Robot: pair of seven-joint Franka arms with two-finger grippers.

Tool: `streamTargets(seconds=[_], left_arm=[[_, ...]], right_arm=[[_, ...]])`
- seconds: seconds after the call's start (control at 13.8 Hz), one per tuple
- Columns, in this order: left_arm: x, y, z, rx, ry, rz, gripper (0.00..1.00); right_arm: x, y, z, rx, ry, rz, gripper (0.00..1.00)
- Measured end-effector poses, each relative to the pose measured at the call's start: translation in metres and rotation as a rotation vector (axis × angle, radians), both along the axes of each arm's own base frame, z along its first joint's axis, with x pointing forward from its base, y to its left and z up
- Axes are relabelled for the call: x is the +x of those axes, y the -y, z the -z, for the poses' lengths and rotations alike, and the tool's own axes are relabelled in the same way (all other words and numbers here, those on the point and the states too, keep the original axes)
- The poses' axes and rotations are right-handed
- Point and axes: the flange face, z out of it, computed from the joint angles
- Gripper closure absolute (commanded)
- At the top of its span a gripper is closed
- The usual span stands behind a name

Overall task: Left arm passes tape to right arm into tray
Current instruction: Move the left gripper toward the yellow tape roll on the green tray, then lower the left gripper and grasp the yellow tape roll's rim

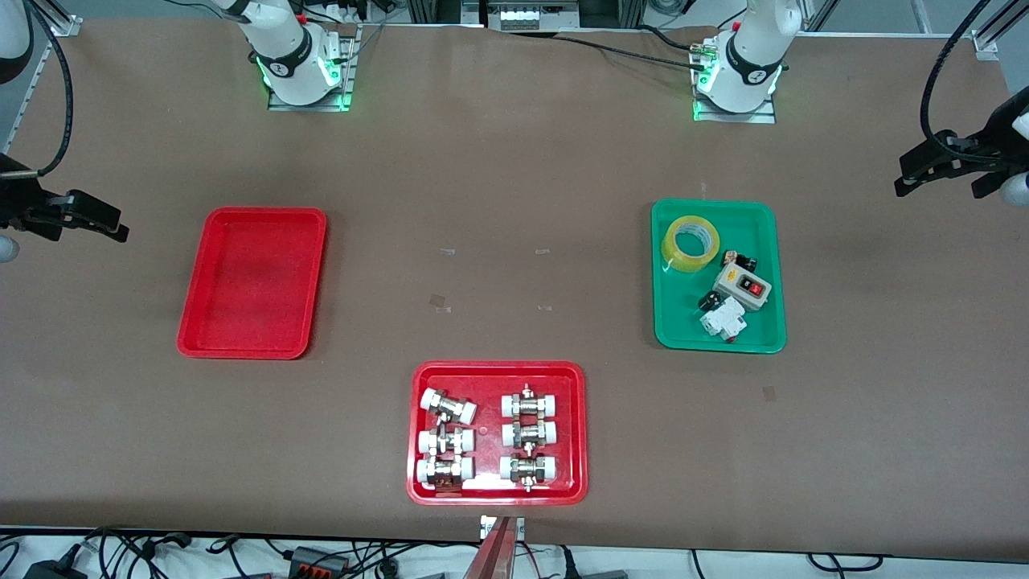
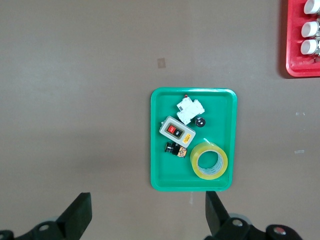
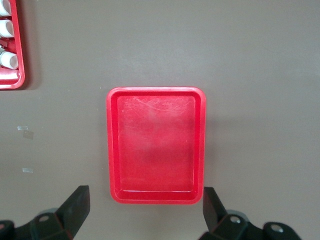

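Nearest the front camera, close to the table (image 1: 514, 201) edge, sits a red tray of fittings (image 1: 497, 433) holding white-capped metal couplings in two columns; it plays no part in the transfer and lies about midway between the two ends of the table. Farther from the camera, toward the left arm's end, the green tray (image 1: 718, 276) holds the tape (image 1: 690, 243) in the corner farthest from the camera and closest to the table's middle, lying flat with its core facing up, so that its outer wall and core are both open to a grasp from above. A grey switch box (image 1: 741, 288), a white breaker (image 1: 722, 318) and small black parts lie just beside it in the same tray, so the descent should be kept to the roll's free side. Toward the right arm's end at a similar depth, the tray (image 1: 253, 281) is plain red and holds nothing, ready to receive the roll. The left claw (image 1: 944, 163) hangs high over the table's edge at its own end, fingers spread wide and holding nothing; its wrist view looks straight down on the green tray. The right claw (image 1: 84, 215) waits likewise over the edge at its end, wide open and empty, above the tray. By this layout, no step of the handover appears started.
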Motion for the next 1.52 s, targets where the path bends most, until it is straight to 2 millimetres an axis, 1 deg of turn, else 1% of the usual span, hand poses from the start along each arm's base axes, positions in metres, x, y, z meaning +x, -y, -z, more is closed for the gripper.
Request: streamTargets(seconds=[0.29, 0.44, 0.58, 0.65, 0.73, 0.8, 0.94, 1.02, 1.16, 1.31, 1.45, 1.52], left_arm=[[-0.001, 0.0, 0.001, 0.0, -0.007, 0.0, 0.0], [-0.003, 0.001, 0.008, 0.0, -0.05, 0.002, 0.0], [-0.003, 0.005, 0.028, -0.001, -0.11, 0.011, 0.0], [-0.002, 0.009, 0.043, -0.001, -0.143, 0.017, 0.0], [-0.002, 0.013, 0.063, -0.004, -0.177, 0.024, 0.0], [0.0, 0.019, 0.089, -0.014, -0.201, 0.03, 0.0], [0.0, 0.034, 0.154, -0.021, -0.221, 0.017, 0.0], [-0.003, 0.043, 0.187, -0.018, -0.224, 0.004, 0.0], [-0.015, 0.061, 0.245, -0.012, -0.21, -0.025, 0.0], [-0.032, 0.069, 0.297, -0.015, -0.182, -0.045, 0.0], [-0.05, 0.072, 0.341, -0.031, -0.178, -0.065, 0.0], [-0.057, 0.075, 0.359, -0.033, -0.191, -0.076, 0.0]], right_arm=[[0.0, 0.0, 0.0, 0.0, 0.0, 0.0, 0.0], [0.0, 0.0, 0.0, -0.001, 0.0, 0.0, 0.0], [0.0, 0.0, 0.0, -0.001, 0.002, 0.0, 0.0], [0.0, 0.0, 0.0, -0.003, 0.003, 0.0, 0.0], [0.0, 0.0, 0.0, -0.004, 0.003, 0.0, 0.0], [0.0, 0.001, 0.0, -0.005, 0.003, 0.0, 0.0], [0.0, 0.001, -0.001, -0.006, 0.005, -0.001, 0.0], [0.0, 0.001, -0.001, -0.006, 0.005, -0.001, 0.0], [0.0, 0.001, -0.001, -0.007, 0.004, -0.001, 0.0], [0.0, 0.001, 0.0, -0.006, 0.001, -0.001, 0.0], [0.0, -0.001, 0.0, -0.006, 0.0, -0.004, 0.0], [0.0, -0.002, 0.0, -0.006, -0.001, -0.007, 0.0]])
